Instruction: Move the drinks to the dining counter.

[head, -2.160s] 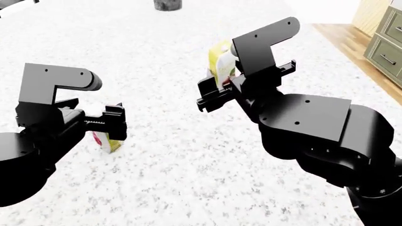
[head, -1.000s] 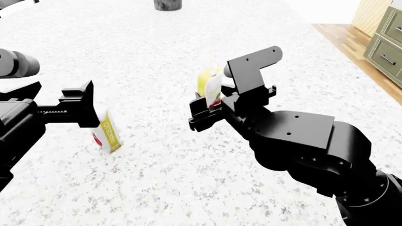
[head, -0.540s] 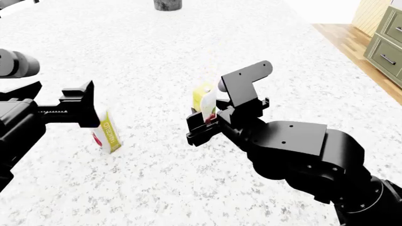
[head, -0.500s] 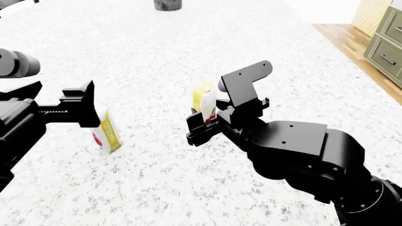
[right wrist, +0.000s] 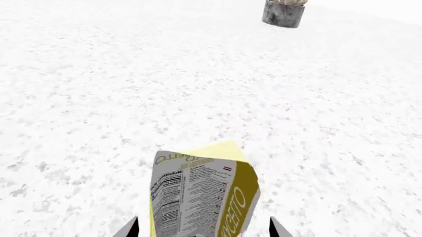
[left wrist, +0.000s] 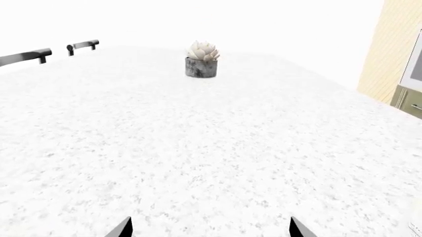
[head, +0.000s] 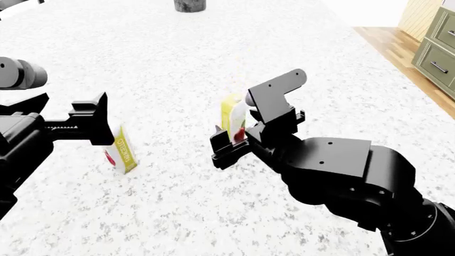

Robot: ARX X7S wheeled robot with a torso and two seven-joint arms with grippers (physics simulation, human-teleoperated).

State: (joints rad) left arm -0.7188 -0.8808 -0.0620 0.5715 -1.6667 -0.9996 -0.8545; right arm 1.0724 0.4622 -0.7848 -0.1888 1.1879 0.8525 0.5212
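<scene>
Two end effectors show over the white speckled surface (head: pixel 178 64). The right end effector (head: pixel 229 143) has its fingers spread, with a yellow-and-white carton (head: pixel 233 118) standing between them; in the right wrist view the two fingertips (right wrist: pixel 130 228) sit clear of the carton's (right wrist: pixel 201 192) sides, with white stone showing in the gaps, so it looks released rather than gripped, though whether the pads touch lower down is hidden. That carton stands upright on the surface, its printed label panel facing the wrist camera and its yellow gable top pointing away. The left end effector (head: pixel 92 120) hangs above the surface with its jaws apart and nothing between them; the left wrist view shows only the two fingertips (left wrist: pixel 122 228) and bare stone ahead. A second carton (head: pixel 121 152) stands on the surface just below and beyond the left end effector, apart from it, tilted a little in the head view, well to the left of the first carton. A small grey pot (left wrist: pixel 200 67) holding a pale succulent (left wrist: pixel 202 50) sits far back on the surface, well beyond both cartons. Right of the first carton, past the surface's edge, lie a wood floor (head: pixel 398 48) and green drawer fronts (head: pixel 437 53).
</scene>
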